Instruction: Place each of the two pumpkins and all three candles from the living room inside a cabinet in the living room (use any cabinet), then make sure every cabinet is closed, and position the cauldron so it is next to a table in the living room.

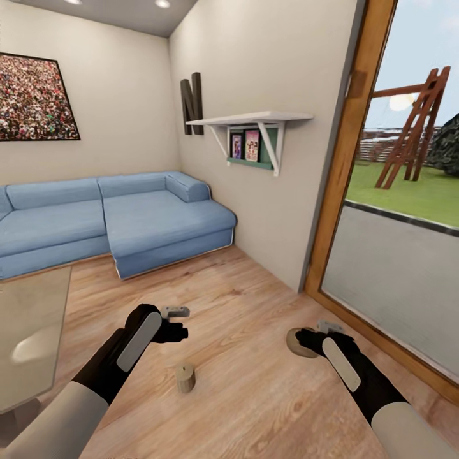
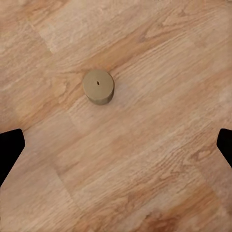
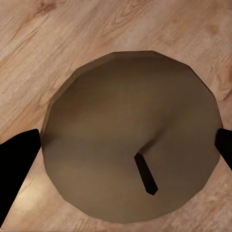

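Two candles are in view, one upright on the wooden floor. One tan candle [image 1: 185, 377] [image 2: 98, 86] stands just ahead of my left gripper [image 1: 177, 331] [image 2: 116, 147], which hovers above the floor, open, with nothing between its dark fingertips [image 2: 10, 150]. The other candle [image 1: 294, 342] [image 3: 130, 135] is held in my right gripper [image 1: 307, 339] [image 3: 126, 154]. It looms large in the right wrist view, wick showing. The right gripper is closed on the candle, one fingertip [image 3: 17, 164] at each side. Pumpkins, cabinet and cauldron are out of view.
A blue corner sofa [image 1: 115, 220] lines the far wall. A glass table [image 1: 29, 331] stands at the left, close to my left arm. A wood-framed glass door [image 1: 395, 255] runs along the right. A white wall shelf [image 1: 255, 127] hangs above the floor.
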